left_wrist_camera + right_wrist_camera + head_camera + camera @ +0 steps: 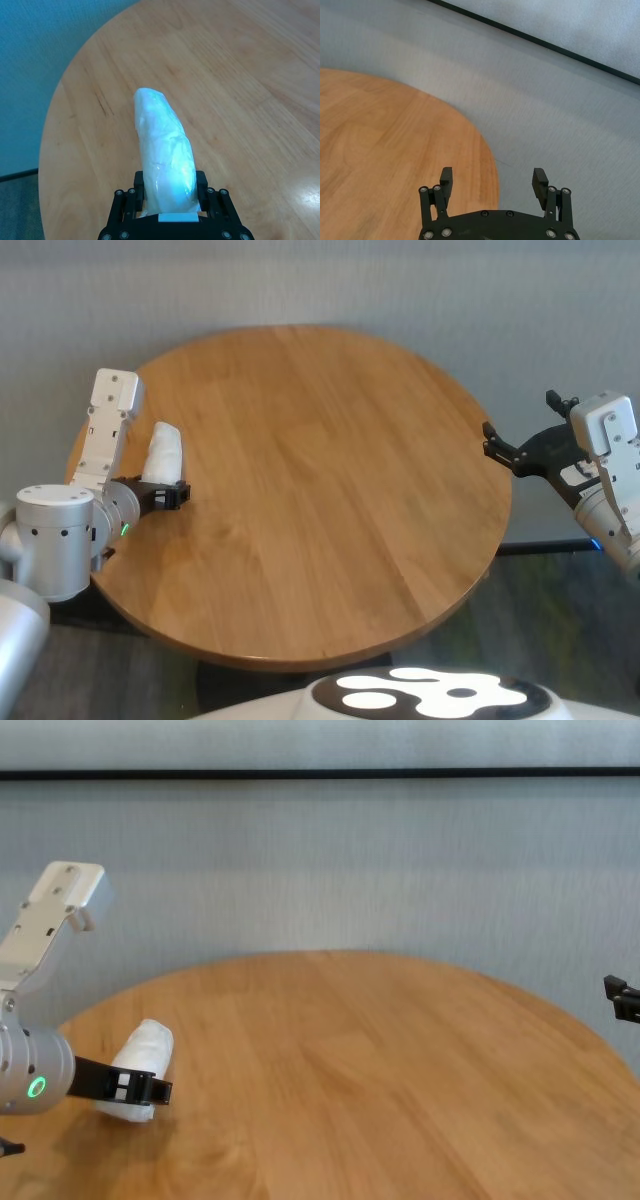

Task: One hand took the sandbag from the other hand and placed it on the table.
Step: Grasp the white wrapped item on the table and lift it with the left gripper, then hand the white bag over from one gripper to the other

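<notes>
A grey wall backs the round table (330, 490), whose wood top carries only the sandbag, at its left. The left gripper (172, 492), green-ringed, is closing on the lower end of the sandbag (163, 452), which juts out beyond its fingertips, lying on the wood. The right gripper (492, 181), blue-ringed, waits well apart off the table's far edge, jaws spread and empty. For a clean handover, the right one should probably close on the free end ahead of the left fingers before those let go.
</notes>
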